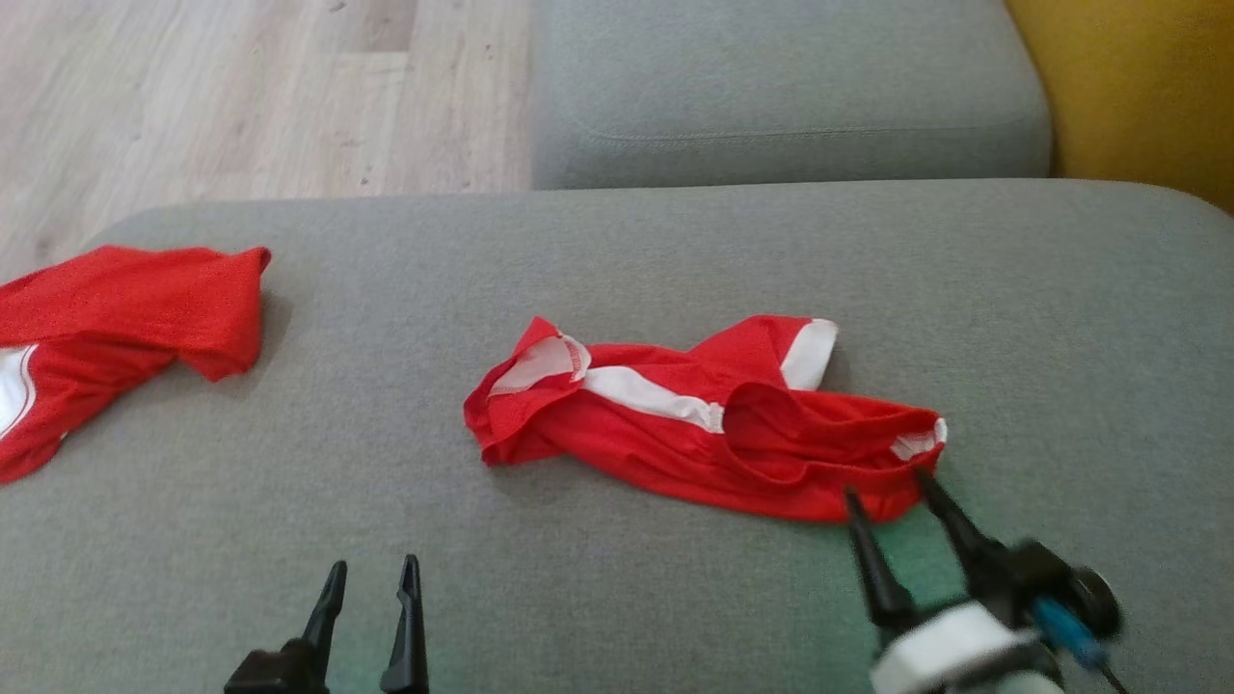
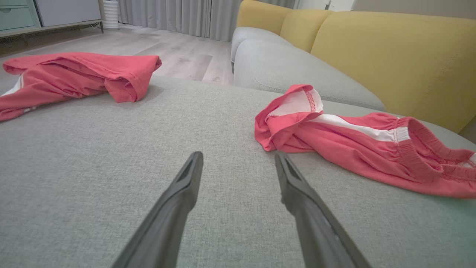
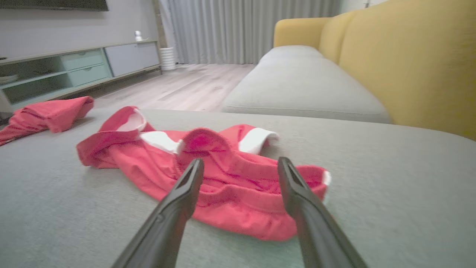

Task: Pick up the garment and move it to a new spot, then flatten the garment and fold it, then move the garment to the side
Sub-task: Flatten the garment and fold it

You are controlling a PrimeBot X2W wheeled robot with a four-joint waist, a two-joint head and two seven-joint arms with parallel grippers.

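The garment [image 1: 704, 424] [image 2: 357, 145] [image 3: 208, 175] is a pair of red shorts with white stripes, crumpled in the middle of the grey sofa cushion [image 1: 617, 260]. My right gripper [image 1: 892, 482] [image 3: 240, 163] is open, its fingertips at the near right edge of the garment by the waistband, with nothing between its fingers. Near the front edge, my left gripper [image 1: 374, 571] [image 2: 238, 156] is open over bare cushion, short of the garment's left end.
A second red garment [image 1: 116, 328] [image 2: 74, 76] [image 3: 44, 113] lies at the cushion's left edge. A further grey seat cushion [image 1: 791, 96] and the yellow sofa back [image 1: 1138, 87] lie beyond. Wooden floor [image 1: 241, 96] is at the far left.
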